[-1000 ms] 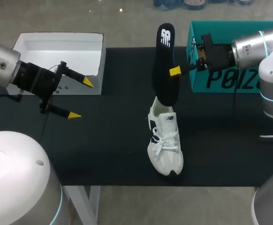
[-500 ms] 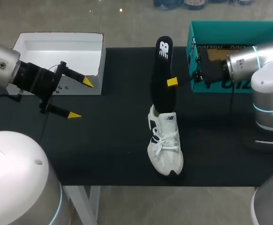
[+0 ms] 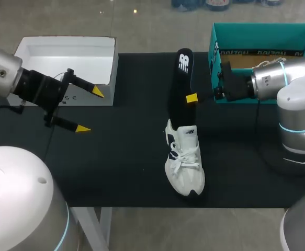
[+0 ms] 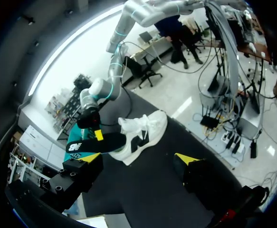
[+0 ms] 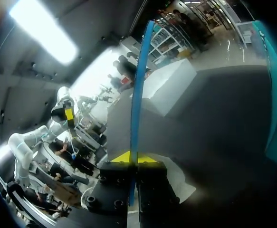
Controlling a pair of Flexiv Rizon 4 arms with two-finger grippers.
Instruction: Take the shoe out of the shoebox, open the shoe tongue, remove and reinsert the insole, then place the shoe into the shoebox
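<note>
A white shoe [image 3: 183, 162] lies on the black table mat, toe toward the front edge; it also shows ahead of the fingers in the left wrist view [image 4: 143, 134]. A black insole [image 3: 180, 83] stands tilted over the heel, its lower end at the shoe's opening. My right gripper [image 3: 192, 98] is shut on the insole's edge. In the right wrist view the insole [image 5: 138, 85] is edge-on, a thin blue line between the closed yellow tips [image 5: 129, 156]. My left gripper [image 3: 89, 110] hangs open and holds nothing at the left, far from the shoe [image 4: 140, 159]. The teal shoebox [image 3: 262, 36] stands back right.
A white box lid [image 3: 66, 52] lies at the back left, just behind my left gripper. The mat's front edge runs close to the shoe's toe. My right arm [image 3: 278, 83] lies across the front of the teal shoebox.
My right gripper has come down and toward the shoe with the insole, and the insole's lower end has sunk toward the heel opening. The left arm has kept still.
</note>
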